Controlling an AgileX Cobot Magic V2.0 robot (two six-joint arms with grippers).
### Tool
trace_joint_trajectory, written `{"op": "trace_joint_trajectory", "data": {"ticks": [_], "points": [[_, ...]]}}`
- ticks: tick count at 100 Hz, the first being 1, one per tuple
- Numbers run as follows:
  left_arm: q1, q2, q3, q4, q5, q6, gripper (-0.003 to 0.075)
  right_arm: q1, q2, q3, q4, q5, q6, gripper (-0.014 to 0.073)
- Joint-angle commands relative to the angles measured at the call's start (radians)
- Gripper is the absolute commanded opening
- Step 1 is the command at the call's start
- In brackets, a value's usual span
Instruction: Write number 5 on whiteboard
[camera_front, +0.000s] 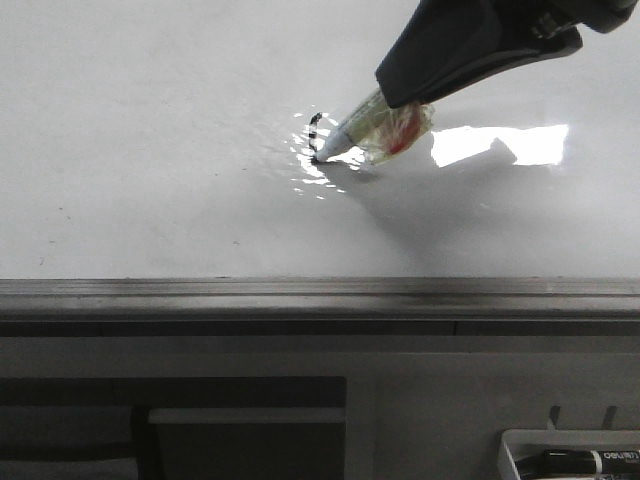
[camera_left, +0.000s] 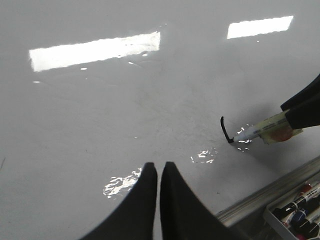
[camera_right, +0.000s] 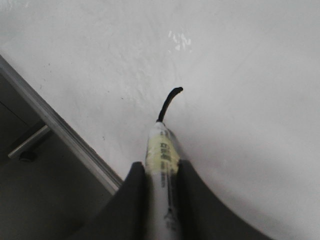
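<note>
The whiteboard (camera_front: 150, 150) is a large glossy white surface with glare and a grey metal ledge (camera_front: 300, 295) along its lower edge. My right gripper (camera_front: 405, 100) is shut on a white marker (camera_front: 375, 132) with yellowish tape, its tip touching the board. One short curved black stroke (camera_front: 315, 135) of the number 5 shows at the tip. It also shows in the right wrist view (camera_right: 170, 102) and the left wrist view (camera_left: 225, 130). The marker shows between my right gripper's fingers (camera_right: 162, 167). My left gripper (camera_left: 159, 167) is shut and empty, above the board left of the stroke.
A white tray (camera_front: 515, 445) with spare markers (camera_front: 585, 460) sits below the ledge at the lower right; it shows in the left wrist view (camera_left: 270, 215) too. Dark panels and a grey shelf (camera_front: 240, 420) lie under the ledge.
</note>
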Motion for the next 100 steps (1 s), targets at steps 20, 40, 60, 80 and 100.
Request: {"op": "trace_joint_trajectory", "data": {"ticks": [20, 40, 60, 80, 100], "points": [[0.002, 0.001, -0.028, -0.015, -0.08, -0.009, -0.002, -0.083, -0.051, -0.019, -0.075, 0.01, 0.091, -0.0039], [0.002, 0.001, -0.028, -0.015, -0.082, -0.009, -0.002, -0.102, -0.082, 0.018, -0.075, 0.081, 0.094, -0.0039], [0.002, 0.001, -0.028, -0.015, -0.082, -0.009, -0.002, -0.023, -0.068, 0.077, -0.043, 0.009, 0.098, -0.0039], [0.002, 0.001, -0.028, -0.015, -0.082, -0.009, -0.002, 0.003, -0.025, 0.07, -0.009, -0.072, 0.098, -0.0039], [0.002, 0.001, -0.028, -0.015, -0.082, -0.009, -0.002, 0.026, -0.083, 0.0, -0.009, 0.008, 0.098, -0.004]]}}
